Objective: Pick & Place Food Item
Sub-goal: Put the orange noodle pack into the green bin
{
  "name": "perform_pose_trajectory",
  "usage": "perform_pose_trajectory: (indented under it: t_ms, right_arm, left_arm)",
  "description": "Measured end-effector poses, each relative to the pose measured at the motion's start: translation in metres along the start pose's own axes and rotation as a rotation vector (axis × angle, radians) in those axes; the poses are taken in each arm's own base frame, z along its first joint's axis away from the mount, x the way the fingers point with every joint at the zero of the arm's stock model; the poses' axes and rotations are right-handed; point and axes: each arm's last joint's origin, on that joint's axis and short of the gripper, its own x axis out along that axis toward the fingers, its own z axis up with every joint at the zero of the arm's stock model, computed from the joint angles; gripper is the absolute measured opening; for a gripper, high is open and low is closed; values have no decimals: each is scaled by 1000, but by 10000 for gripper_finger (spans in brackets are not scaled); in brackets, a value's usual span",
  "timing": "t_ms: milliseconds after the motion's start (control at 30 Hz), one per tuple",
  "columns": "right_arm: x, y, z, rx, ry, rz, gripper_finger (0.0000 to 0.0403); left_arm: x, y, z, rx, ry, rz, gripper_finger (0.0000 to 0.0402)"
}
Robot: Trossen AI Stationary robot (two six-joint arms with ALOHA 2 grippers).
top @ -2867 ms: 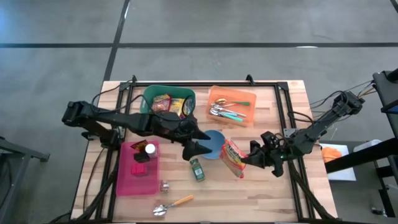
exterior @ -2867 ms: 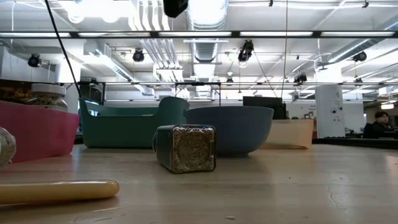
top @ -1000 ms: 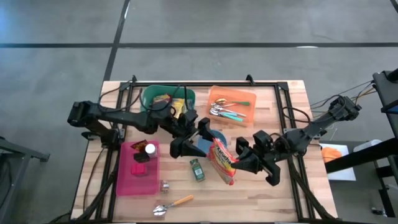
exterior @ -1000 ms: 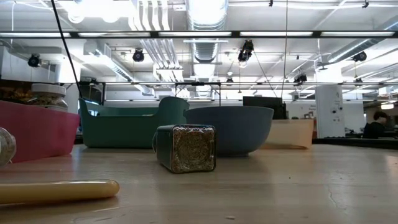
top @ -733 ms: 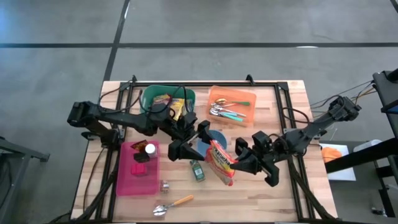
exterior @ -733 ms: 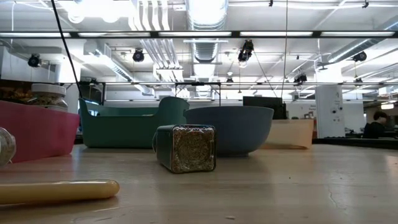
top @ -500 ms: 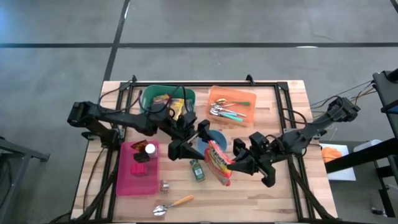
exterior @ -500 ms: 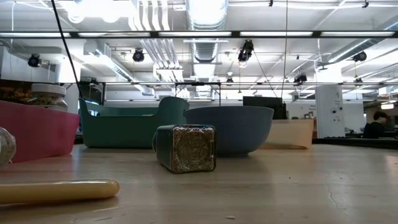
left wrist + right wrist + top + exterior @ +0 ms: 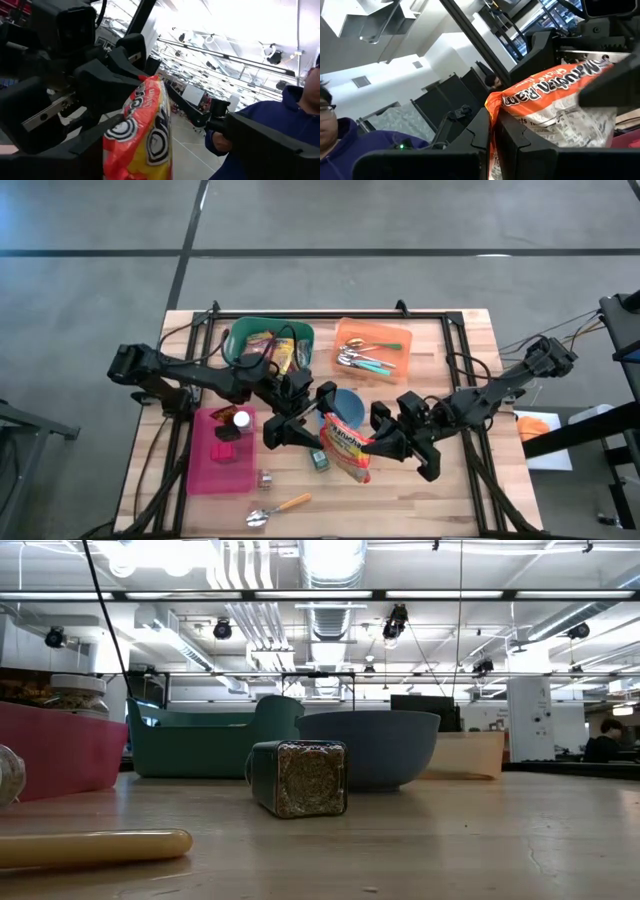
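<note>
An orange-red ramen packet (image 9: pixel 346 448) hangs above the table's middle, over a green spice tin (image 9: pixel 318 461). My right gripper (image 9: pixel 372 446) is shut on it, reaching in from the table's right. My left gripper (image 9: pixel 314 418) is open and comes in from the left. Its two fingers stand on either side of the packet (image 9: pixel 145 130); a wide gap shows to one finger (image 9: pixel 270 145). The low view shows neither gripper nor the packet. My right gripper pinches the packet's crimped edge (image 9: pixel 493 109) between its two fingers, on the end that faces the table's right. The fingers come nearly level from the right. The packet is lifted clear of the table and sticks out from the fingertips toward my left gripper. My left gripper has one finger (image 9: pixel 75 155) close beside the packet; whether it touches, I cannot tell.
A blue bowl (image 9: pixel 346 402) sits just beyond the packet. At the far edge stand a green bin (image 9: pixel 240 340) with food packets and an orange bin (image 9: pixel 398 332) with cutlery. On the left is a pink bin (image 9: pixel 205 470) with jars. A spoon (image 9: pixel 278 508) lies near the near edge.
My left gripper has swung toward the table's near edge and closer to the packet, staying open. My right gripper has carried the packet a little toward the table's left, still clear of the table, so the packet now stands between the left fingers.
</note>
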Motion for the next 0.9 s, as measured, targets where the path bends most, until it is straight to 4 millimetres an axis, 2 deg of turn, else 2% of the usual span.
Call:
perform_pose_trajectory:
  t_ms: [467,667,767,900]
  right_arm:
    - [0,0,0,4,0,2,8]
    - [0,0,0,4,1,2,8]
    - [0,0,0,4,1,2,8]
    - [-1,0,0,36,2,0,13]
  left_arm:
    - [0,0,0,2,0,-1,120]
    - [0,0,0,2,1,-1,38]
    - [0,0,0,-2,1,1,7]
    - [0,0,0,-2,1,1,2]
